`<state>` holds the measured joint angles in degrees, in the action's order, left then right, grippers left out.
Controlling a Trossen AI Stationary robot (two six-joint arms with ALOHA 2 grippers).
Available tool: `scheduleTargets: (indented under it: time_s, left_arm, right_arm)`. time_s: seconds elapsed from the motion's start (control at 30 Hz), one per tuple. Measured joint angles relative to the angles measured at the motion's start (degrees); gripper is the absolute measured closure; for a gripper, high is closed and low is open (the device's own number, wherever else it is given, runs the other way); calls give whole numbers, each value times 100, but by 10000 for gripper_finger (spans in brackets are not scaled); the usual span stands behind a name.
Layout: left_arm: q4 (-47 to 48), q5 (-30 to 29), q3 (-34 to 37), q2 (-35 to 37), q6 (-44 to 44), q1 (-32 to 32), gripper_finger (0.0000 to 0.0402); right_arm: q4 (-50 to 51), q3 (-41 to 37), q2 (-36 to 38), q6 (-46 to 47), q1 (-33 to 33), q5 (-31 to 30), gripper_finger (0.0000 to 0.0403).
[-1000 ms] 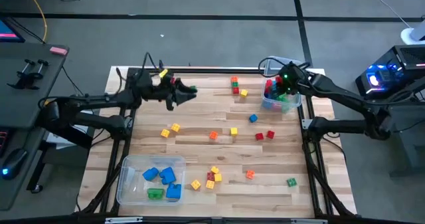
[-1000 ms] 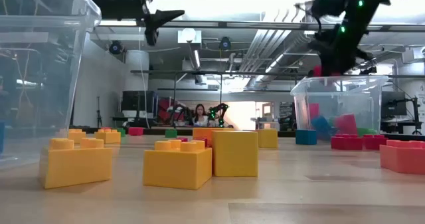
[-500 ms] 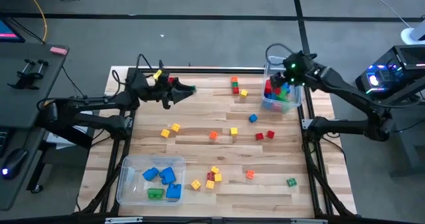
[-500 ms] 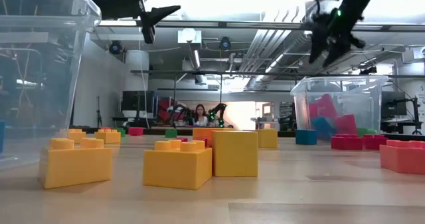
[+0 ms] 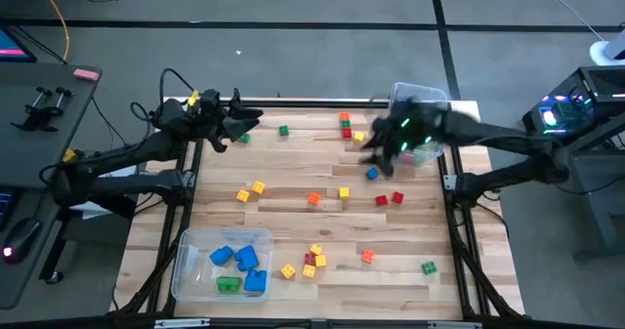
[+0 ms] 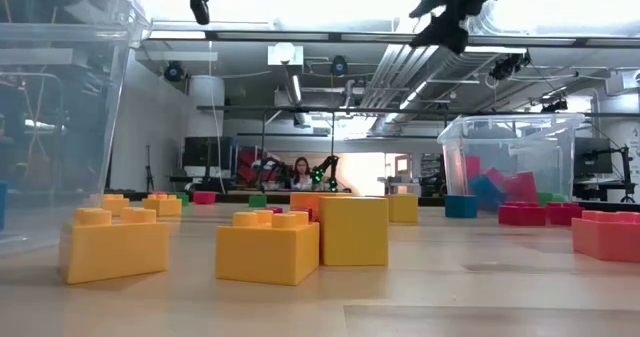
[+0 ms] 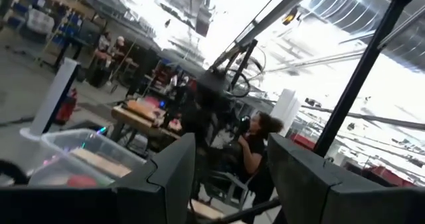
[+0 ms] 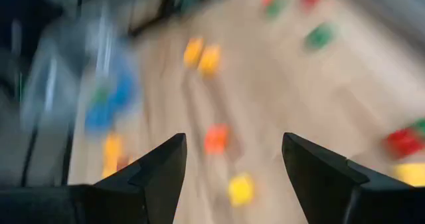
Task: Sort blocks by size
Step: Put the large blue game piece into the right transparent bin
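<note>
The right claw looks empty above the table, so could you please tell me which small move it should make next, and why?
Probably move the right claw, open and empty, on toward the yellow and orange blocks mid-table. Those blocks lie loose on the table outside the far bin, where other blocks already sit.

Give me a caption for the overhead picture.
Two robot arms above a wooden table strewn with toy blocks, a bin at each end.

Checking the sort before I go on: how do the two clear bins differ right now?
The near-left bin holds blue blocks and one green block; the far-right bin shows red, blue and green ones. The right arm crosses over the far-right bin; nothing hangs over the near-left bin. Both are clear plastic and stand upright.
</note>
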<state>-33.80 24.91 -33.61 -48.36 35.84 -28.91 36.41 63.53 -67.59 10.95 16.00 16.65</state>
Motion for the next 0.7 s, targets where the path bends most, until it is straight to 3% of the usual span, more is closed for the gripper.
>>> scheduleTargets:
  time_s: [0.17,0.3,0.7]
  left_arm:
    - [619,0,-2,157,-6,5,225]
    - [862,-1,-2,166,-5,5,225]
    - [1764,1,-2,166,-7,233,225]
  right_arm:
    - [344,2,-972,-1137,-1077,-706,158]
    - [349,2,-1744,-1559,-1430,-1366,158]
    - [-115,2,-3253,-1985,-1369,-1301,158]
